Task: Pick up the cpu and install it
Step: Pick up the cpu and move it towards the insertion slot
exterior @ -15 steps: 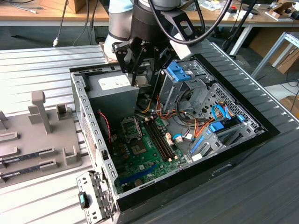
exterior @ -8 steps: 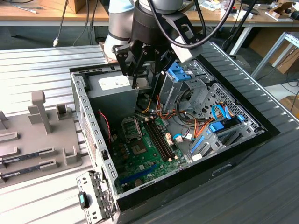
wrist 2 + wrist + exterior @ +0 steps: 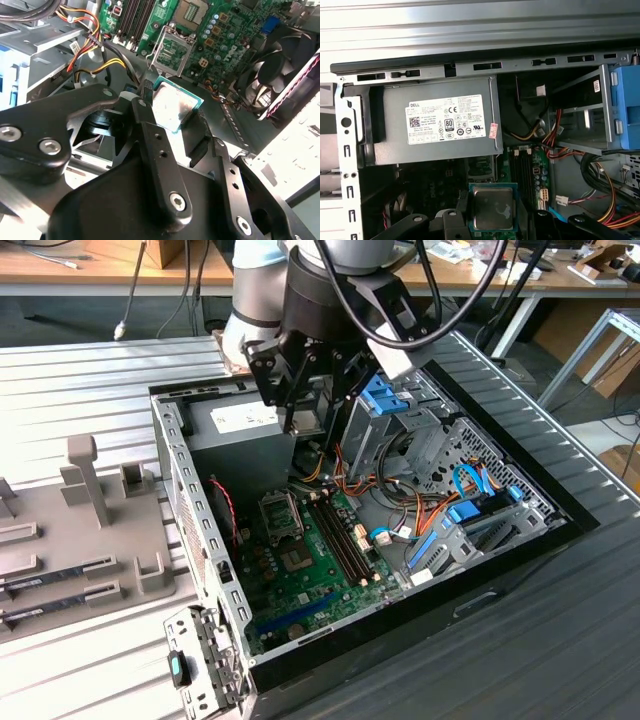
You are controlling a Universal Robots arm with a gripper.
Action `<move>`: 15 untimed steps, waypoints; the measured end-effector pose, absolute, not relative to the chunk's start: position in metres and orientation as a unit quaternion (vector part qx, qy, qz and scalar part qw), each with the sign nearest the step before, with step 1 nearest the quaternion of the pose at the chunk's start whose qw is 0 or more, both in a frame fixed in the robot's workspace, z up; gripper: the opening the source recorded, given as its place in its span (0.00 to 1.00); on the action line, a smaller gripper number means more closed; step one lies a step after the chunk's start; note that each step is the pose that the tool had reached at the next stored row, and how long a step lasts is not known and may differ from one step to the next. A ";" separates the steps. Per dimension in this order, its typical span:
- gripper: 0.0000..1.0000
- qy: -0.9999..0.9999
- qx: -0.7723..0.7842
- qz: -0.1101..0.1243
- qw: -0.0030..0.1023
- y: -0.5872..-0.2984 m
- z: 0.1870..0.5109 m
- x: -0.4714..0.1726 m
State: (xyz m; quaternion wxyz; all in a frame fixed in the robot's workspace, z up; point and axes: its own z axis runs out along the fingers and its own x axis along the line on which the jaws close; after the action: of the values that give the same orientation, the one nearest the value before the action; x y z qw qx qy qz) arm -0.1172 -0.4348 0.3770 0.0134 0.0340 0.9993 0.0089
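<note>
Item: cpu (image 3: 172, 106), clamped edge-on in gripper (image 3: 173, 115), near power supply. Risk: looks tilted, so misaligned seating may bend socket pins; could slip.

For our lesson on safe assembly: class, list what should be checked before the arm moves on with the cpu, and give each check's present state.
1. cpu gripped by the hand: ok.
2. CPU socket empty: ok.
3. cpu above the socket: not ok, it hangs nearer the power supply.
4. cpu corner orientation matching the socket: cannot tell.
5. Cables clear of the socket: ok.
</note>
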 end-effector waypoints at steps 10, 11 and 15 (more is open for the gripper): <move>0.47 0.999 0.034 0.009 0.013 -0.438 0.373 -0.117; 0.47 0.999 0.034 0.009 0.013 -0.438 0.373 -0.117; 0.47 0.999 0.034 0.009 0.013 -0.440 0.371 -0.117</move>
State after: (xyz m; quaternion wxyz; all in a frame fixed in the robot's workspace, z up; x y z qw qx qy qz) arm -0.1171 -0.4403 0.3710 0.0135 0.0340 0.9993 0.0090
